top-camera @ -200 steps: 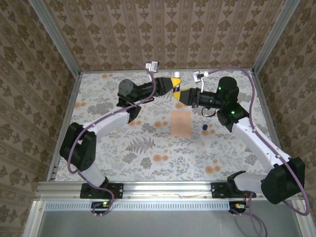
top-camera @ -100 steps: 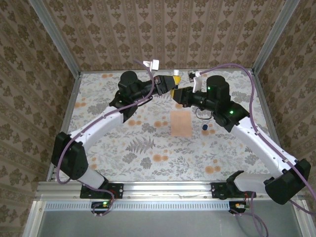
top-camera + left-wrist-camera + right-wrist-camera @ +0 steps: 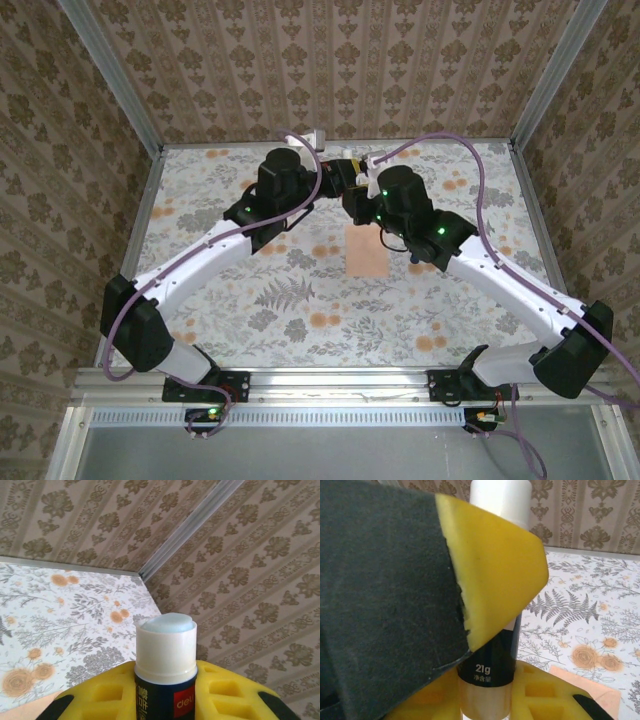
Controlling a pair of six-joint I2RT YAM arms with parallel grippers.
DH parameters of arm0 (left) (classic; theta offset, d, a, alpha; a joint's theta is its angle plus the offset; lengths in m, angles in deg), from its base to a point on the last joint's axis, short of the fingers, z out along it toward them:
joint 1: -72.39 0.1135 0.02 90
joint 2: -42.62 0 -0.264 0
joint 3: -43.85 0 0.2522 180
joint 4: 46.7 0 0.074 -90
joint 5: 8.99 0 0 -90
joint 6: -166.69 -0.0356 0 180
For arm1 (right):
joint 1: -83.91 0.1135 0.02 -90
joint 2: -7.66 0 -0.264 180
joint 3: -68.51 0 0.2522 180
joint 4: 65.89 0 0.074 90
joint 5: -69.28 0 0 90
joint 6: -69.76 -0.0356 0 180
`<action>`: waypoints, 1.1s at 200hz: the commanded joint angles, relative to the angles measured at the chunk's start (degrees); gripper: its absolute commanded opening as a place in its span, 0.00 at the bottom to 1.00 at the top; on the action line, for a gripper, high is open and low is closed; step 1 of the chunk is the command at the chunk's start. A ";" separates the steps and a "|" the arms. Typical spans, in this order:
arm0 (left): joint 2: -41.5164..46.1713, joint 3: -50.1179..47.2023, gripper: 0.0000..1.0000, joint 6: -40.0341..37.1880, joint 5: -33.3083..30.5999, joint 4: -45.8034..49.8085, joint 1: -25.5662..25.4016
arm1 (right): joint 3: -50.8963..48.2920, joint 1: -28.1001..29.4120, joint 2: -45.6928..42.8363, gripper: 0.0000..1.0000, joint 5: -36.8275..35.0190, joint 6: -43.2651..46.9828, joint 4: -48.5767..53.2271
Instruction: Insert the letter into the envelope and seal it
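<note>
A glue stick [image 3: 165, 655] with a dark label and a white collar has its pale glue bared at the top. My left gripper [image 3: 165, 692] is shut on it just below the collar. My right gripper [image 3: 485, 700] is shut on the stick's lower end [image 3: 487, 680], with a left finger [image 3: 490, 565] crossing in front. Above the far middle of the table the left gripper [image 3: 338, 176] and the right gripper [image 3: 356, 200] meet. The peach envelope [image 3: 366, 250] lies flat on the table just in front of them, with a corner [image 3: 590, 690] showing under the right gripper. The letter is hidden.
The flowered table [image 3: 300, 300] is walled by patterned panels at the back and both sides, with a metal post [image 3: 190, 530] in the far corner. Both grippers meet above the table's far half.
Both wrists have turned and come down a little, and the two grippers still sit close together above the envelope's far edge. The envelope has not moved.
</note>
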 commanded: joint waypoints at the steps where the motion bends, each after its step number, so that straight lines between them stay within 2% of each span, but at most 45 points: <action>1: -0.71 1.66 0.00 -2.17 1.69 0.00 -6.92 | 0.06 3.84 2.64 0.14 2.60 0.52 -7.09; 31: -0.34 1.36 0.00 -2.65 1.92 0.11 -6.78 | -0.29 3.80 1.99 0.16 3.68 0.50 -7.18; 62: 1.21 -0.78 0.00 -4.17 6.02 -2.46 -4.58 | 0.28 1.36 0.08 0.37 10.50 -0.64 -4.02; 86: 2.75 -5.12 0.00 -3.39 15.44 -10.17 0.42 | 0.51 -3.39 -2.87 0.56 20.49 -1.47 2.01; 104: 3.39 -6.12 0.00 -6.74 22.80 -10.65 3.78 | -1.40 -8.71 -6.65 0.64 29.61 -2.73 4.35; 129: 4.67 -6.38 0.00 -14.48 26.07 -5.80 6.00 | -4.32 -15.42 -12.25 0.67 39.12 -3.27 6.28; 143: 4.85 -6.40 0.00 -17.53 26.82 -4.25 6.49 | -5.41 -18.41 -14.59 0.68 41.80 -3.32 8.02; 158: 4.88 -6.06 0.00 -20.53 29.19 -2.66 6.53 | -6.71 -21.39 -16.64 0.68 42.31 -3.76 9.32; 183: 4.94 -6.88 0.00 -24.81 29.16 -0.93 6.42 | -7.27 -26.35 -16.23 0.69 42.77 -5.44 13.02; 199: 5.45 -7.73 0.01 -29.95 27.60 1.74 5.75 | -7.14 -28.38 -14.34 0.69 41.63 -6.17 16.58; 220: 6.65 -9.21 0.01 -38.13 20.26 5.59 3.46 | -6.51 -29.09 -12.04 0.70 37.21 -6.10 20.20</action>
